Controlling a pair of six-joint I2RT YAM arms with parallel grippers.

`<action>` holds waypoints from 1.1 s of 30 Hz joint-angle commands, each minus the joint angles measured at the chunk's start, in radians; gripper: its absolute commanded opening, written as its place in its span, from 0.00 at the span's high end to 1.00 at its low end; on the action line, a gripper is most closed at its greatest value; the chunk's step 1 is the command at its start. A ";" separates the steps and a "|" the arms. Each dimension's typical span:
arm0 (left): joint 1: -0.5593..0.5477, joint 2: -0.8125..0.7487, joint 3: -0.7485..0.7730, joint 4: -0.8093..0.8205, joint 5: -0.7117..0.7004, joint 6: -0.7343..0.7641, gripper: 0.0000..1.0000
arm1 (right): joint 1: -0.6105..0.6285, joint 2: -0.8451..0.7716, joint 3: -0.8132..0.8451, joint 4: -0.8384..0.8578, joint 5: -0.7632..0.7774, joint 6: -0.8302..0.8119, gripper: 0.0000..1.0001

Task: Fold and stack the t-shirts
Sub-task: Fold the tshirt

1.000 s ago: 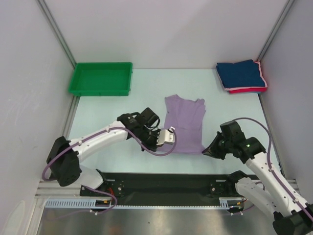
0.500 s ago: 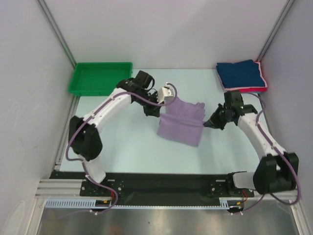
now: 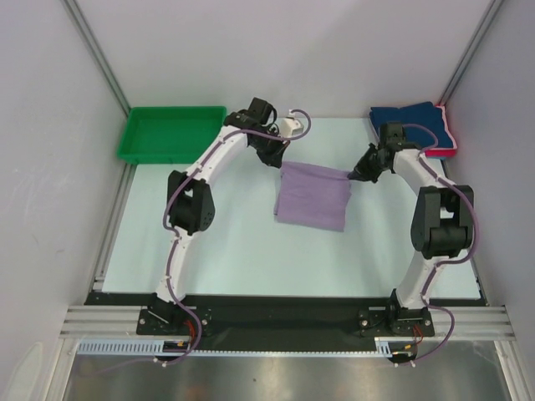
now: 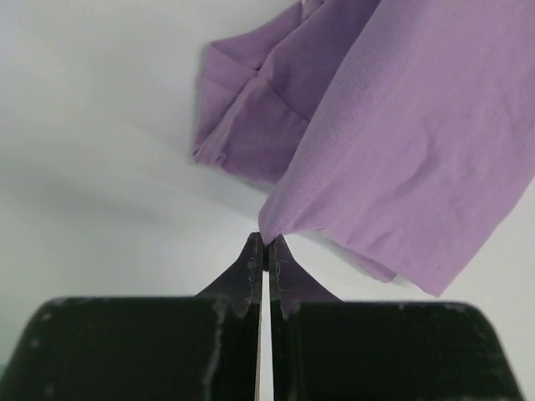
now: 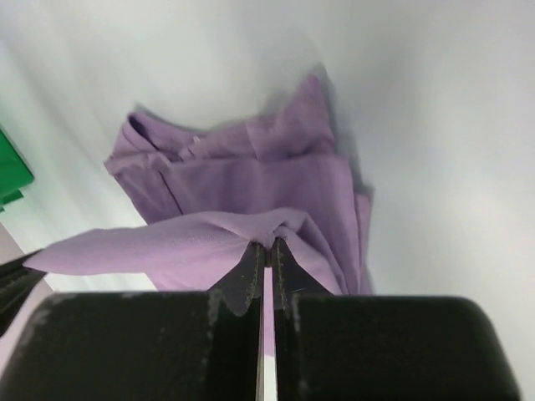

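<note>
Lavender cloth hung between my two ends: my left gripper was pinched fully shut on one corner of the lavender t-shirt, and my right gripper was clamped just as tight on the other corner. Each wrist view showed the hem nipped between closed fingertips. The held edge ran left to right across the upper middle of the top view, dipping a little toward the right. From that edge the rest of the shirt fell away toward the lower part of the frame and rested doubled on the table. So the cloth lay below and toward my bases from both grippers, and neither arm was clearly nearer to it. I judged the coming move to be a matter of lowering that edge straight onto the layer beneath it. The stack of the navy t-shirt on the pink-red t-shirt sat at the upper right, just beside my right gripper. The green tray lay at the upper left. A second earlier both grippers had been low in the frame at the near hem, with the shirt flat and long. Since then I had carried that hem up and over, both arms had stretched out, and the shirt had become about half as long.
</note>
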 commanded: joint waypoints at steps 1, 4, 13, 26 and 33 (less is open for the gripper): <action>0.033 -0.013 -0.021 0.061 -0.093 -0.048 0.99 | -0.029 0.057 0.090 0.029 0.079 -0.007 1.00; 0.033 -0.004 -0.037 0.113 -0.107 -0.084 0.89 | -0.029 0.083 0.104 0.040 0.077 0.002 0.95; 0.036 -0.063 -0.030 0.213 -0.126 -0.242 0.44 | -0.015 0.055 0.186 0.022 0.192 -0.044 0.52; -0.044 -0.096 -0.296 0.420 -0.095 -0.391 0.45 | 0.080 -0.064 -0.140 0.163 0.180 -0.065 0.61; -0.039 -0.045 -0.254 0.539 -0.044 -0.476 0.33 | 0.017 0.034 -0.106 0.250 0.079 -0.157 0.54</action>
